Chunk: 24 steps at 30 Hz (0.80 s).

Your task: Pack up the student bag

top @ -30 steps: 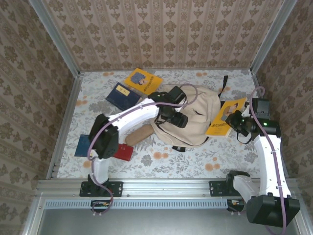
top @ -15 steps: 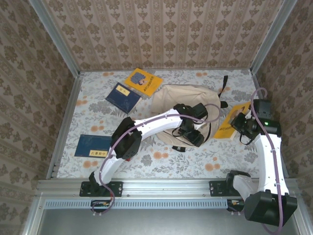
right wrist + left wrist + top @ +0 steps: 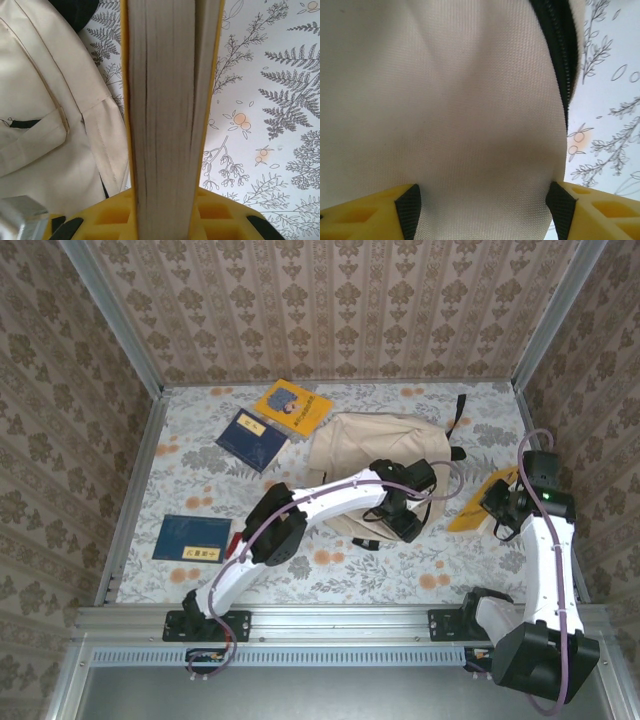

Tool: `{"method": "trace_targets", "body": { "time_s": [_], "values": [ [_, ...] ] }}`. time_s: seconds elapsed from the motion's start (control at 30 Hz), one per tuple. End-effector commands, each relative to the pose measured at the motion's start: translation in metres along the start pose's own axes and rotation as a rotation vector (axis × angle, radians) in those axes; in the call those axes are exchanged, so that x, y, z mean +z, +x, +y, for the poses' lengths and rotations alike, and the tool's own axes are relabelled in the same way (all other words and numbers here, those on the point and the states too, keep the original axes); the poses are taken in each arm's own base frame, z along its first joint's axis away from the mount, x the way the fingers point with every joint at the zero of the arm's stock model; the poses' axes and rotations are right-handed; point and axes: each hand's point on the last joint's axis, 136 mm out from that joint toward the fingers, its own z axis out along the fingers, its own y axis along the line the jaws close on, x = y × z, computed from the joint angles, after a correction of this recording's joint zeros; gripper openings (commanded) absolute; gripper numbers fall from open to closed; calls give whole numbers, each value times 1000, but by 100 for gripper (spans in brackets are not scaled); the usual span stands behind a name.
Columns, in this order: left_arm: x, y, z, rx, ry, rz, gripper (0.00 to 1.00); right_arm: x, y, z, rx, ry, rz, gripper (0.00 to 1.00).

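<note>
The student bag [image 3: 365,445] is a beige fabric backpack lying in the middle of the table. My left gripper [image 3: 405,522] reaches across to its near right edge. In the left wrist view the jaws stand wide apart and open [image 3: 484,210], the bag's cloth [image 3: 470,100] filling the gap between the black pads [image 3: 409,210], with a dark zipper [image 3: 560,60] at the upper right. My right gripper [image 3: 502,502] is shut on a yellow book [image 3: 478,508], held on edge just right of the bag. The book's pages [image 3: 165,100] face the right wrist camera, with the bag [image 3: 50,125] to their left.
A yellow book [image 3: 292,403] and a dark blue book [image 3: 251,437] lie at the back left. Another blue book [image 3: 194,538] lies front left, with a red sliver [image 3: 232,542] beside it under the left arm. Aluminium rails and patterned walls close in the table.
My left arm has swung right across the bag to its near right edge. The right gripper has drawn the yellow book a little to the right and tipped it more on edge.
</note>
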Motion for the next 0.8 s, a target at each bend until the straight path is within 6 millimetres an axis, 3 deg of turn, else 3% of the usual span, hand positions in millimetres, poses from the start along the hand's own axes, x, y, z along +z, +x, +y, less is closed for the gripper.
{"method": "trace_targets", "body": {
  "time_s": [0.0,0.13,0.27,0.53,0.63,0.77],
  "values": [
    [6,3,0,-6,14,39,64,-1,-7,9,5,-56,-38,5],
    [6,-1,6,-69,52,36,41,-1,-6,11,5,-68,-39,5],
    [-7,-9,6,-87,92,9,27,-2,-6,12,5,-76,-40,5],
    [-45,-28,5,-125,228,-72,21,-6,1,21,12,-133,-15,5],
    [-60,-34,7,-128,266,-106,11,-10,3,24,11,-154,-8,5],
    [-81,-39,10,-130,293,-145,12,-14,9,29,13,-185,6,5]
  ]
}}
